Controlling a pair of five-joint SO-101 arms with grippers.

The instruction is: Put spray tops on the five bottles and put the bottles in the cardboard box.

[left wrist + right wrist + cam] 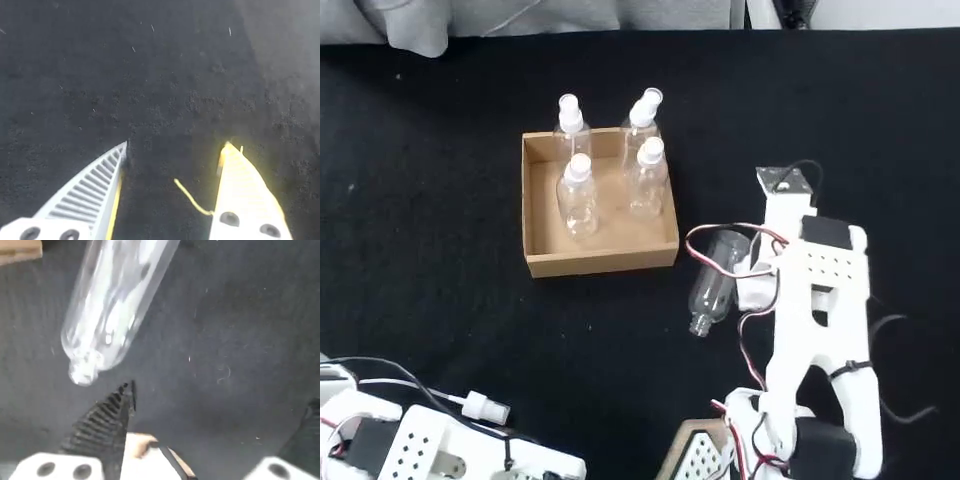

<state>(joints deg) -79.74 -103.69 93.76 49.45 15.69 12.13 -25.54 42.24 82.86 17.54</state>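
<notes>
Lying on its side on the black table (440,200), just right of the cardboard box (542,262) at frame centre, the fifth bottle (715,280) is pointing its open neck toward the lower left, with no top fitted. The right gripper (220,397) is hovering beside it with fingers spread wide, gripping nothing. The bottle is sitting outside one fingertip, not between the two. The left gripper (175,147) is likewise gaping and empty over bare table.

Handling, as a judgement: clear thin plastic and empty, so probably light, smooth, and prone to rolling or squashing. Taking it across the mid-body is looking best, leaving the neck free for the top.

Count: five bottles in all. Four capped bottles (578,195) are standing upright — two clearly inside the box, two at its far wall (inside or just behind, cannot tell). One loose spray top (485,407) is lying at lower left. One box.
</notes>
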